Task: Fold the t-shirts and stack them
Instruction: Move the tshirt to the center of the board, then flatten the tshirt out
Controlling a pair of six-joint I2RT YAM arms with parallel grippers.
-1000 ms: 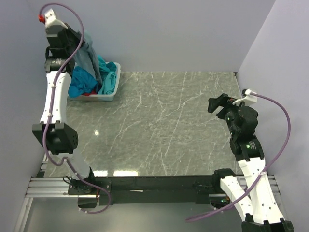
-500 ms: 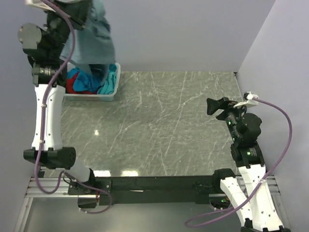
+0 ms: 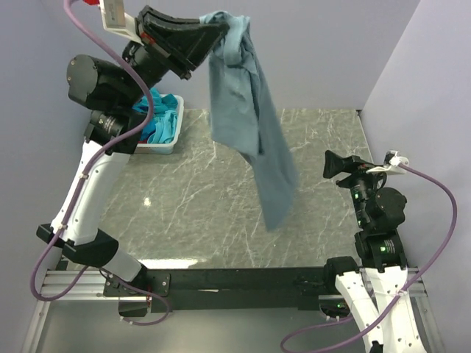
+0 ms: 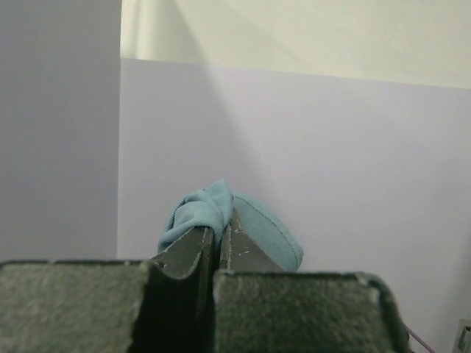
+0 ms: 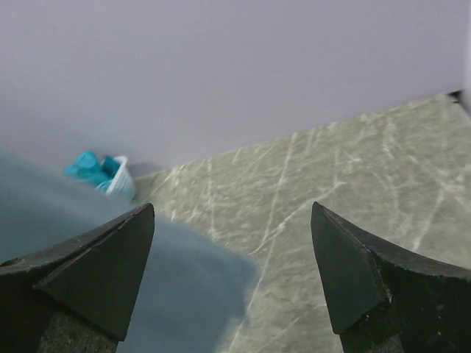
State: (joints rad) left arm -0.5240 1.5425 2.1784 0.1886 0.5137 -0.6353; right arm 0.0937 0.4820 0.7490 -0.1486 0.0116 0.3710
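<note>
Progress was judged early: no folded shirt and no stack were visible anywhere on the table [image 3: 221, 220]. One garment, the grey-blue t-shirt [image 3: 250, 125], was out of the basket [image 3: 175, 126] and in the air, hanging from the upper centre of the top view down to mid-frame over the marble surface. Its lower end was motion-blurred and appeared clear of the table. The left gripper [image 4: 217, 234] had its fingers pressed together on a bunched fold of this shirt, as the left wrist view confirmed. The right gripper [image 5: 232, 209] stood at the right of the top view, fingers spread wide and holding nothing. Teal shirts [image 3: 158, 118] lay in the basket at the upper left; other colours could not be made out. Spreading, folding and stacking all remained to be done. The held shirt was plain and dusty in tone, hanging in a long, creased, twisted drape, wider near the top
</note>
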